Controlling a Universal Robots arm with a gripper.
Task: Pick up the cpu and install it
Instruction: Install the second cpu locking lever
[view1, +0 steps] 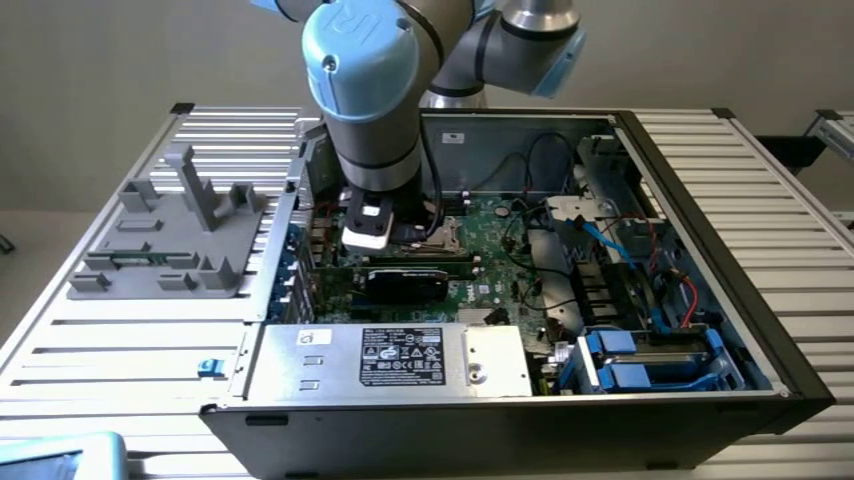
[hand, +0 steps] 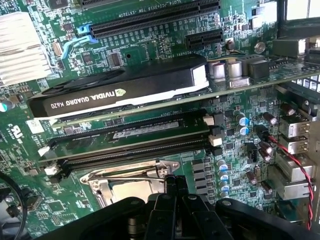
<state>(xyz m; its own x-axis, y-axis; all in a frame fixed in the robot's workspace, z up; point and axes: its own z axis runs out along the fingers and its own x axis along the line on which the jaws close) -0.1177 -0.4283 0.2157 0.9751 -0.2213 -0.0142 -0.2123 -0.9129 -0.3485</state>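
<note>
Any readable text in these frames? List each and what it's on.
"NVIDIA QUADRO K620": side of the black graphics card in the wrist view.
"UR": blue cap of the arm joint in the exterior view.
Power supply label: print too small to read.
Motherboard silkscreen and memory module sticker: too blurred to read.

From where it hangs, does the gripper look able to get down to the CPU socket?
Probably yes: the gripper hangs just above the CPU socket, beside the RAM slots, with nothing between them.
</note>
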